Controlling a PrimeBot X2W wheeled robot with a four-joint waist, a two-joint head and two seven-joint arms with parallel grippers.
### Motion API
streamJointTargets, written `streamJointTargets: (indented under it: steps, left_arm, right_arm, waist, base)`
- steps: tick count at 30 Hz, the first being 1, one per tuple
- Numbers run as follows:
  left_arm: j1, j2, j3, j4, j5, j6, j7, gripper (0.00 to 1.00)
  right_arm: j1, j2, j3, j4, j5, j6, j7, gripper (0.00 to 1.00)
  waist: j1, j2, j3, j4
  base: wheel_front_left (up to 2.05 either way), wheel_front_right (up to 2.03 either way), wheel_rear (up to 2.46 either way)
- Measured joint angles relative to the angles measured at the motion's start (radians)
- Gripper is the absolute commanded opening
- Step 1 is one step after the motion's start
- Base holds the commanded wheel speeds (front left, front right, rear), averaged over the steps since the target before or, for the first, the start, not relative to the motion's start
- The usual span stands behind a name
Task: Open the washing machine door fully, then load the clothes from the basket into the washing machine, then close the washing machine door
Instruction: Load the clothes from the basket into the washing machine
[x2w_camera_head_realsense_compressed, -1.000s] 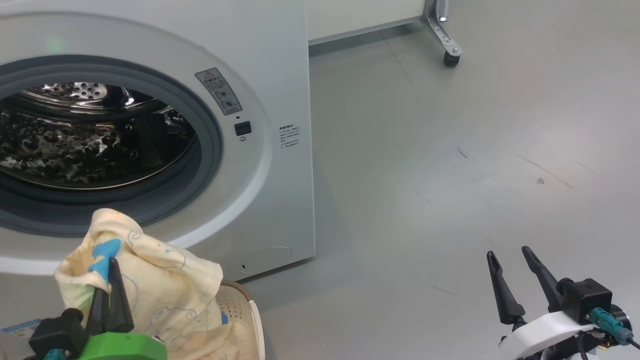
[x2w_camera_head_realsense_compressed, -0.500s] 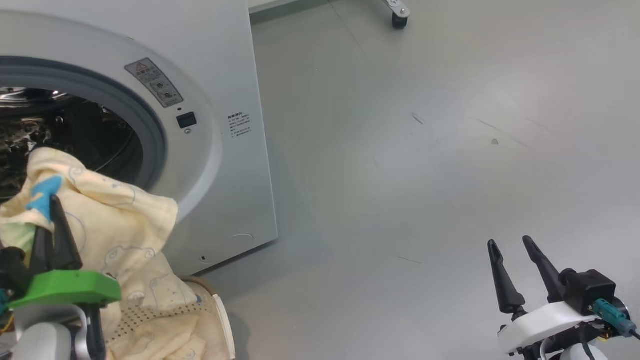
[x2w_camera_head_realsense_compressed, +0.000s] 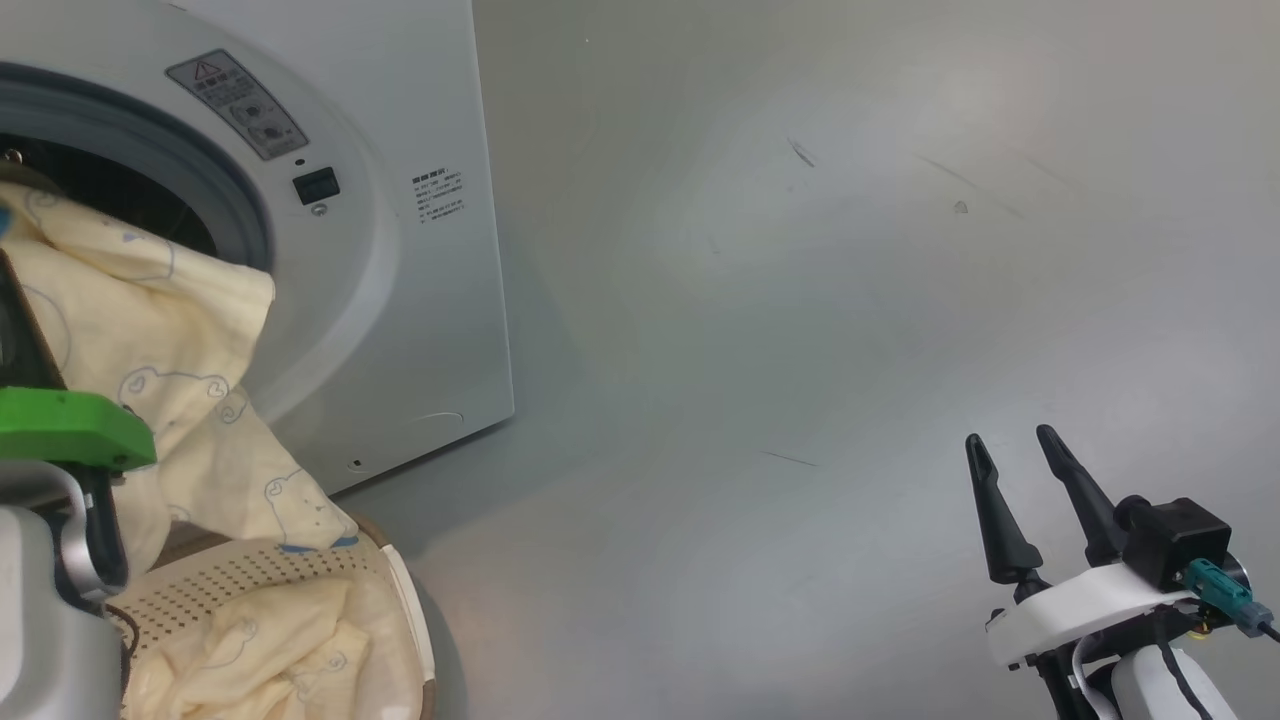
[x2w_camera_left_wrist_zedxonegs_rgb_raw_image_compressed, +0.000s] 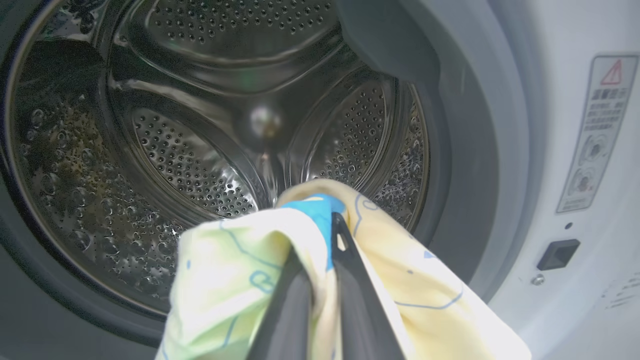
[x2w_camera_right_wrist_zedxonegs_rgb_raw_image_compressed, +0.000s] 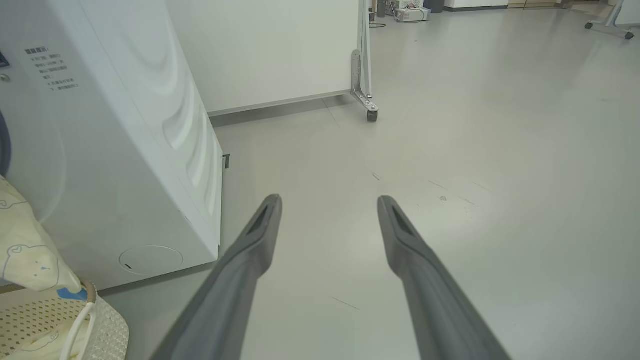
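Note:
My left gripper (x2w_camera_left_wrist_zedxonegs_rgb_raw_image_compressed: 320, 235) is shut on a cream garment with blue trim (x2w_camera_left_wrist_zedxonegs_rgb_raw_image_compressed: 225, 270), one of the clothes, held up right in front of the steel drum (x2w_camera_left_wrist_zedxonegs_rgb_raw_image_compressed: 200, 150) of the washing machine (x2w_camera_head_realsense_compressed: 400, 250). In the head view the held garment (x2w_camera_head_realsense_compressed: 150, 330) hangs from the left gripper (x2w_camera_head_realsense_compressed: 18, 320) at the grey seal, trailing down into the basket (x2w_camera_head_realsense_compressed: 250, 575), where more cream clothes (x2w_camera_head_realsense_compressed: 270, 640) lie. My right gripper (x2w_camera_head_realsense_compressed: 1010, 450) stands open over bare floor at the lower right, nothing between its fingers (x2w_camera_right_wrist_zedxonegs_rgb_raw_image_compressed: 265, 235). The washing machine door is out of view.
The washer's white side panel (x2w_camera_right_wrist_zedxonegs_rgb_raw_image_compressed: 125, 150) stands left of the right gripper (x2w_camera_right_wrist_zedxonegs_rgb_raw_image_compressed: 330, 200). The basket's corner (x2w_camera_right_wrist_zedxonegs_rgb_raw_image_compressed: 100, 320) sits at its foot. A white partition on a metal caster leg (x2w_camera_right_wrist_zedxonegs_rgb_raw_image_compressed: 367, 100) stands behind. Grey floor (x2w_camera_head_realsense_compressed: 800, 300) stretches to the right.
The camera has swung, sliding the washer left in the picture. My left gripper has carried the garment from above the basket to the drum opening. The right gripper stays open.

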Motion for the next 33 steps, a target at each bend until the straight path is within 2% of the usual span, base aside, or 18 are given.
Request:
streamJointTargets:
  steps: [13, 33]
  left_arm:
    - [-0.184, 0.042, 0.003, 0.164, 0.018, 0.005, 0.014, 0.00]
    - [-0.456, 0.100, -0.011, 0.316, 0.076, 0.004, 0.010, 0.00]
  right_arm:
    - [-0.025, -0.023, 0.088, 0.007, 0.010, 0.000, 0.000, 1.00]
    - [-0.074, -0.057, 0.129, -0.002, 0.050, 0.000, 0.000, 1.00]
  waist:
    - [0.0000, 0.0000, 0.073, 0.008]
    - [0.0001, 0.0000, 0.217, 0.014]
  base:
    - [0.00, 0.00, 0.00]
    - [0.00, 0.00, 0.00]
